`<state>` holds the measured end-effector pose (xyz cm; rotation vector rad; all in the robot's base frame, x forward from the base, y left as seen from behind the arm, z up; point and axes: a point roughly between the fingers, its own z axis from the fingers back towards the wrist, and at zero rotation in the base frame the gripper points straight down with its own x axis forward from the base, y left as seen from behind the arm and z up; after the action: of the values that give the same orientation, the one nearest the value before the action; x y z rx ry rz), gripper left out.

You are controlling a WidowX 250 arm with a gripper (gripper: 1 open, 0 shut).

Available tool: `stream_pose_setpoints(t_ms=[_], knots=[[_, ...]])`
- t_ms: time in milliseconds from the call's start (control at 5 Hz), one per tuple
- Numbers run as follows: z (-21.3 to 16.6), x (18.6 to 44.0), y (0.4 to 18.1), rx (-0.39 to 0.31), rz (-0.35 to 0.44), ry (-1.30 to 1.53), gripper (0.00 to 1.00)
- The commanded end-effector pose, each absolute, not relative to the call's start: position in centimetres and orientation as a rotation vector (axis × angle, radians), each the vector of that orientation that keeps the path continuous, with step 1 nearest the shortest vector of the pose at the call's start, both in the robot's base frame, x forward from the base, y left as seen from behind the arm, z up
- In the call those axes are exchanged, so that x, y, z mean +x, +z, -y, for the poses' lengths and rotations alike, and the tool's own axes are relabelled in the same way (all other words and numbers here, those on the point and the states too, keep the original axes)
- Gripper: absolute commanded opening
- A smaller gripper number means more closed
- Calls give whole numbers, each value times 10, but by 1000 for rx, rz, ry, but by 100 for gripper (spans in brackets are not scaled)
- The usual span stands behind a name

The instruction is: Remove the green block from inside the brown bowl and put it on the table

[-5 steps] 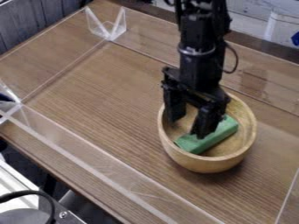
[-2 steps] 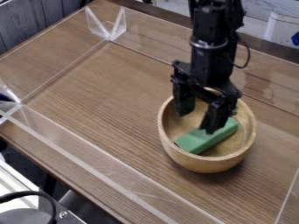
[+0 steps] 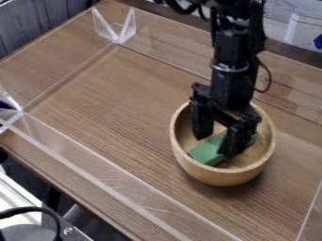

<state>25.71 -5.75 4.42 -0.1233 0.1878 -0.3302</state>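
Observation:
The brown bowl (image 3: 189, 162) sits on the table (image 3: 101, 104) at the right of the camera view. Inside it lies the green block (image 3: 208, 152), a bright green bar slanting from lower left to upper right. My gripper (image 3: 227, 141) points almost straight down into the bowl, its black fingers (image 3: 201, 119) spread open and straddling the block's upper half. Nothing is clamped between the fingers. The block's far end is hidden behind them.
Low clear acrylic walls (image 3: 75, 160) edge the table along the front left and the back. A clear angled piece (image 3: 117, 28) stands at the far corner. Bare wood lies to the left of the bowl.
The gripper has shifted right and sunk lower into the bowl, its open fingers now down around the green block. The block has not moved.

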Motion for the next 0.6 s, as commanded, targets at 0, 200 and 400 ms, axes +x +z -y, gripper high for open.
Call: stream_pose_setpoints(t_ms=[0, 200, 400], knots=[[65, 272, 57, -154, -151, -372, 100], [66, 273, 59, -183, -171, -396, 100], [65, 275, 60, -161, -186, -415, 100]])
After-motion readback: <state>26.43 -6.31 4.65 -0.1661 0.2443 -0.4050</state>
